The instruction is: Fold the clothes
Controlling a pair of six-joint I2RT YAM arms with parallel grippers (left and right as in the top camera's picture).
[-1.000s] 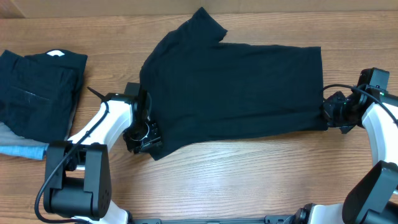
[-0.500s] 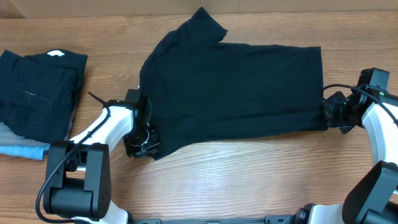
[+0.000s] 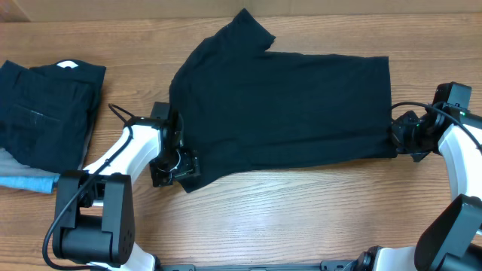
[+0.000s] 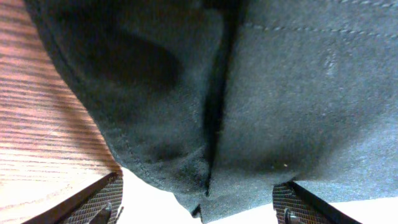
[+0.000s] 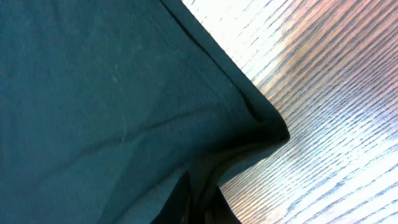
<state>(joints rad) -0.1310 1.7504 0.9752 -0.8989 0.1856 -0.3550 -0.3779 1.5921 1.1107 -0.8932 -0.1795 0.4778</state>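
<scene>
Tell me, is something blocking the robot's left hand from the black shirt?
No, nothing visible is in the way. The left gripper is open right at the black shirt corner, with cloth lying between its fingers. The right gripper is shut on the shirt's other end.

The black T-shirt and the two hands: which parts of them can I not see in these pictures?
- Overhead: the T-shirt lies folded; its top layer hides the layer below.
- Left wrist: only two fingertips of the open left hand show; the bottom edge cuts the rest.
- Right wrist: the right hand is dark against the cloth, cut by the bottom edge.
- Overhead: the left edge cuts the folded dark pile.
</scene>
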